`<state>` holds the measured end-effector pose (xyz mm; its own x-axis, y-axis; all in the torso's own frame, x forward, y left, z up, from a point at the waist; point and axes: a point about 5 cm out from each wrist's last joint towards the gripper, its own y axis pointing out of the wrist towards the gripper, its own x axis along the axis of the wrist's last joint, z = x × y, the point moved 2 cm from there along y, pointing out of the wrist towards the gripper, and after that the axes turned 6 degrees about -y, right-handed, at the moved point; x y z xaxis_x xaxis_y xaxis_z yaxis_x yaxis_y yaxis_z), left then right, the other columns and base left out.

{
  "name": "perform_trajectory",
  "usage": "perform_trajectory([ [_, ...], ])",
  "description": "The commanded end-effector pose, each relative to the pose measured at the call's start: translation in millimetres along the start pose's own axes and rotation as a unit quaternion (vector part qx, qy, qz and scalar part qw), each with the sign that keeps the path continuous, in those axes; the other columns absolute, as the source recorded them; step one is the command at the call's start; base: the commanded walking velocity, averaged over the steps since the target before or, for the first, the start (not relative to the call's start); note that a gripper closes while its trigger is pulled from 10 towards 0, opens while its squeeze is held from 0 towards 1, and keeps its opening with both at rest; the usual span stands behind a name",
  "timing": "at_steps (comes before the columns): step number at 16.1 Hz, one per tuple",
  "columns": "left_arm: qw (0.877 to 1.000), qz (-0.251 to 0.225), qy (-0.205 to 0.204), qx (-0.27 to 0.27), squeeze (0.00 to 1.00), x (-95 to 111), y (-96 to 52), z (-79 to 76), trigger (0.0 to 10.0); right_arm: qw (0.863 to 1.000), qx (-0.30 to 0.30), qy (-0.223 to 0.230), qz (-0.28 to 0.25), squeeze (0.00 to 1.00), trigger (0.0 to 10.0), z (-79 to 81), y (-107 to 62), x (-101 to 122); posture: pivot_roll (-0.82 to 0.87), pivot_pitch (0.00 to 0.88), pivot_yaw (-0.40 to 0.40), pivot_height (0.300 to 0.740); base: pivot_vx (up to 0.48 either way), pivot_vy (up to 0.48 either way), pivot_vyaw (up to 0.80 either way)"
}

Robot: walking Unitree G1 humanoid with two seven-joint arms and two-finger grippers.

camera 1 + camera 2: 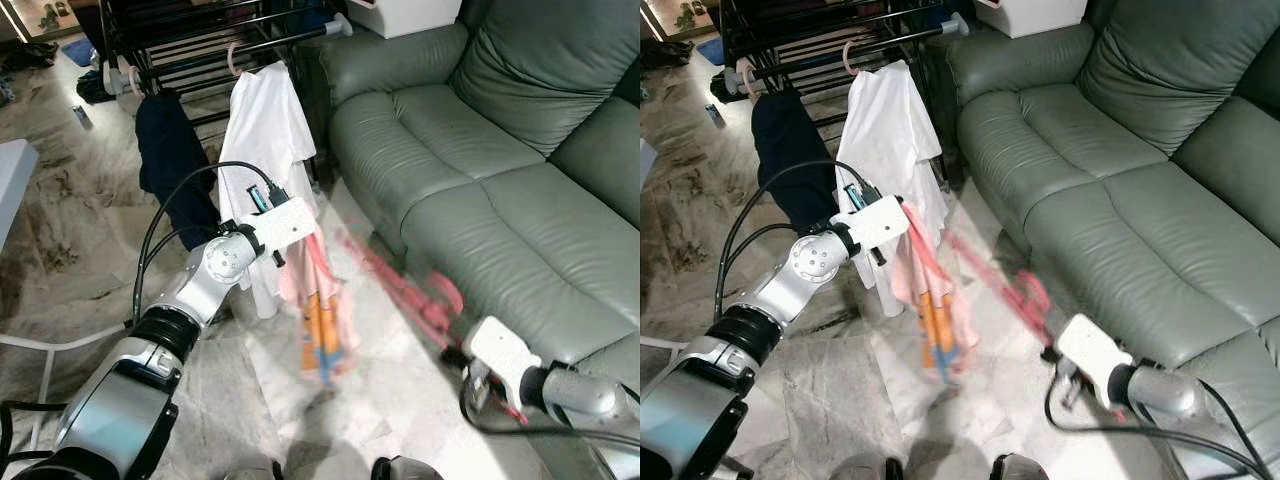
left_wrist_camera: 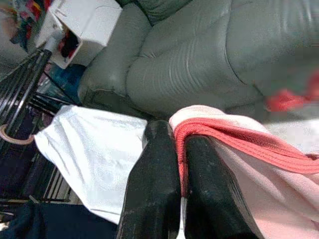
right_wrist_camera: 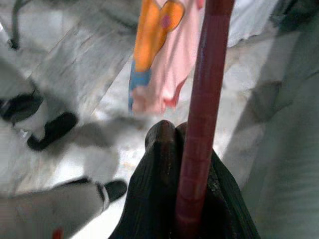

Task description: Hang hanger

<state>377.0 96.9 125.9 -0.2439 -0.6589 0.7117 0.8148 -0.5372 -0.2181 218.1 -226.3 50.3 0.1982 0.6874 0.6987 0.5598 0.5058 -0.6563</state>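
I am clamping the left tool (image 2: pixel 177 164) on the limp pink garment's (image 1: pixel 325 310) red collar. The right tool (image 3: pixel 192 174) is gripping the stiff, light red hanger (image 1: pixel 1015 285) at its bar.

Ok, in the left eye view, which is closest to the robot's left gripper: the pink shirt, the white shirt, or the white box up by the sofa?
1. Pink shirt, pinched in the left gripper.
2. White shirt, hanging just behind.
3. White box, far back beside the sofa.

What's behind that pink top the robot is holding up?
Behind the small pink garment with orange print, a white shirt hangs on the black drying rack, beside a dark navy garment. The shirt's lower edge is covered.
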Motion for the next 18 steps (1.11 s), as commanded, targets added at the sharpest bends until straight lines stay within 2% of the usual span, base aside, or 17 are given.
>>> perform_trajectory([
  [1,0.999,0.018,0.041,-0.026,0.00,-6.2,-2.2,2.8,10.0,0.999,0.032,-0.029,-0.003,0.00,10.0,4.0,-3.4,5.4,-0.08,0.045,0.082,0.740,0.000,0.000,0.00],
  [2,0.998,0.025,0.049,-0.030,0.00,-8.6,-2.6,3.7,10.0,0.998,0.046,-0.039,0.001,0.00,5.6,5.2,-6.0,4.9,-0.08,0.045,0.082,0.740,0.000,0.000,0.00],
  [3,0.998,0.028,0.054,-0.012,0.00,-8.4,-1.6,9.2,10.0,0.998,0.041,-0.046,0.005,0.00,2.8,2.1,-6.7,4.5,-0.08,0.049,0.085,0.740,0.000,0.000,0.00],
  [4,0.998,0.033,0.048,0.020,0.00,-7.7,-0.1,18.5,10.0,0.998,0.031,-0.051,0.007,0.00,0.9,-2.1,-6.7,3.5,-0.08,0.049,0.085,0.740,0.000,0.000,0.00],
  [5,0.998,0.030,0.039,0.024,0.00,-6.0,0.2,19.8,10.0,0.998,0.030,-0.050,0.009,0.00,4.9,-1.7,-6.4,2.1,-0.09,0.050,0.086,0.740,0.000,0.000,0.00],
  [6,0.999,0.026,0.034,0.021,0.00,-4.4,0.6,18.8,10.0,0.998,0.032,-0.050,0.012,0.00,6.7,-0.3,-6.4,0.4,-0.09,0.050,0.086,0.740,0.000,0.000,0.00],
  [7,0.999,0.023,0.032,0.019,0.00,-3.7,0.8,17.5,10.0,0.998,0.038,-0.051,0.012,0.00,6.0,2.5,-6.3,-0.9,-0.09,0.052,0.087,0.740,0.000,0.000,0.00],
  [8,0.999,0.021,0.029,0.020,0.00,-3.6,0.7,16.7,10.0,0.998,0.044,-0.049,0.009,0.00,0.0,5.5,-5.6,-0.8,-0.09,0.052,0.087,0.740,0.000,0.000,0.00],
  [10,0.999,0.025,0.026,0.017,0.00,-5.4,0.5,16.5,10.0,0.998,0.044,-0.050,0.008,0.00,0.0,6.3,-4.3,0.1,-0.08,0.054,0.087,0.740,0.000,0.000,0.00],
  [11,0.999,0.029,0.025,0.008,0.00,-6.6,0.3,16.4,10.0,0.998,0.039,-0.054,0.003,0.00,4.4,4.6,-4.1,2.1,-0.08,0.056,0.088,0.740,0.000,0.000,0.00],
  [12,0.999,0.032,0.027,-0.005,0.00,-7.6,0.1,15.0,10.0,0.998,0.033,-0.058,-0.001,0.00,10.0,2.1,-3.9,4.1,-0.08,0.056,0.088,0.740,0.000,0.000,0.00],
  [14,0.996,0.040,0.061,-0.060,0.00,-11.3,-2.2,8.8,10.0,0.997,0.029,-0.065,-0.012,0.00,10.0,-3.3,-4.6,11.5,-0.08,0.059,0.091,0.740,0.000,0.000,0.00],
  [15,0.995,0.033,0.072,-0.062,0.00,-8.8,-1.8,11.3,10.0,0.997,0.029,-0.064,-0.016,0.00,10.0,-3.8,-4.2,13.6,-0.08,0.058,0.095,0.740,0.000,0.000,0.00],
  [18,0.997,0.023,0.056,-0.050,0.00,0.3,1.4,18.9,10.0,0.998,0.025,-0.061,-0.011,0.00,10.0,-2.8,-0.6,10.1,-0.08,0.060,0.098,0.740,0.000,0.000,0.00],
])
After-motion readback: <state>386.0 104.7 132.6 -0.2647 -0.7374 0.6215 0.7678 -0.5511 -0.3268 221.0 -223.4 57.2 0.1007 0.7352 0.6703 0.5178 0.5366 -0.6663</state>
